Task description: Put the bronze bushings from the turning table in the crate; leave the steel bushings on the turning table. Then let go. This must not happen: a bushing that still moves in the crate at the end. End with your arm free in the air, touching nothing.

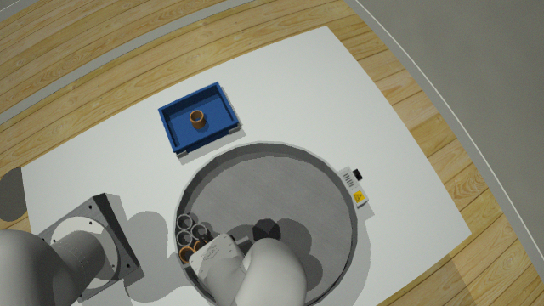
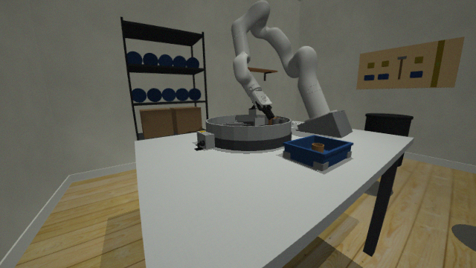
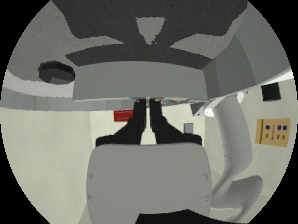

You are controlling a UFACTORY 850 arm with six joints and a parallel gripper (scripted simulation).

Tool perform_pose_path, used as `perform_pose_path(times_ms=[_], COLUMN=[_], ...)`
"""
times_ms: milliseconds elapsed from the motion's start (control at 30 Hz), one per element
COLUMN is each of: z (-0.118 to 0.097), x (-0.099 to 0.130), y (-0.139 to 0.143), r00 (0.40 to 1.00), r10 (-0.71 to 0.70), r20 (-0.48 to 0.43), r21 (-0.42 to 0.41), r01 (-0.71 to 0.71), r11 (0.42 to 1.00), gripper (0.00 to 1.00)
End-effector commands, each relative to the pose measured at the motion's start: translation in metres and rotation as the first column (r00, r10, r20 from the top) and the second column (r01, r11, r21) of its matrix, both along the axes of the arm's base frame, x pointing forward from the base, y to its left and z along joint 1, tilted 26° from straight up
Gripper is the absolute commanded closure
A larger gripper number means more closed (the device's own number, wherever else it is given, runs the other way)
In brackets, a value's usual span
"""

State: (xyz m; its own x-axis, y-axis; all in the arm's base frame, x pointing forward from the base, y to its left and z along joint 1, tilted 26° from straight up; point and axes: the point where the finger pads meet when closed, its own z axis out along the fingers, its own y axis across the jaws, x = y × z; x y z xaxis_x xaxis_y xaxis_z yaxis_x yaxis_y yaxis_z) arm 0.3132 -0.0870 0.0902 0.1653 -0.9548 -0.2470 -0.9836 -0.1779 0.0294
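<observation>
The grey turning table [image 1: 336, 178] [image 2: 249, 137] holds a cluster of bushings against its rim nearest the arm's base. Three steel bushings [image 1: 184, 221] [image 1: 184, 238] [image 1: 199, 230] stand there. A bronze bushing [image 1: 185, 254] stands beside them. My gripper [image 1: 205, 238] [image 2: 270, 113] [image 3: 147, 99] reaches down into this cluster and is shut on the wall of another bronze bushing [image 1: 197, 246] [image 2: 274, 120], most of which is hidden under the hand. The blue crate [image 1: 170, 125] [image 2: 297, 150] stands beside the turning table and holds one upright bronze bushing [image 1: 195, 117] [image 2: 317, 147].
A small control box [image 1: 356, 190] [image 2: 205, 139] sits at the turning table's rim, on the side away from the arm's base. The arm's base mount [image 1: 106, 212] [image 2: 327, 124] stands close to the bushing cluster. A dark block [image 1: 266, 229] sits on the turning table near my wrist.
</observation>
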Motion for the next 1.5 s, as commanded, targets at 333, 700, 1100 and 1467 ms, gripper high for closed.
perform_pose_path(times_ms=[333, 700, 1100, 1467], z=[0.000, 0.006, 0.043, 0.067], x=[0.000, 0.000, -0.002, -0.004], y=[0.000, 0.003, 0.021, 0.032], r00=[1.000, 1.000, 1.000, 1.000], r10=[0.000, 0.000, 0.000, 0.000], r20=[0.000, 0.000, 0.000, 0.000], r21=[0.000, 0.000, 0.000, 0.000], r01=[0.000, 0.000, 0.000, 0.000], r11=[1.000, 1.000, 1.000, 1.000], gripper=[1.00, 1.00, 1.00, 1.00])
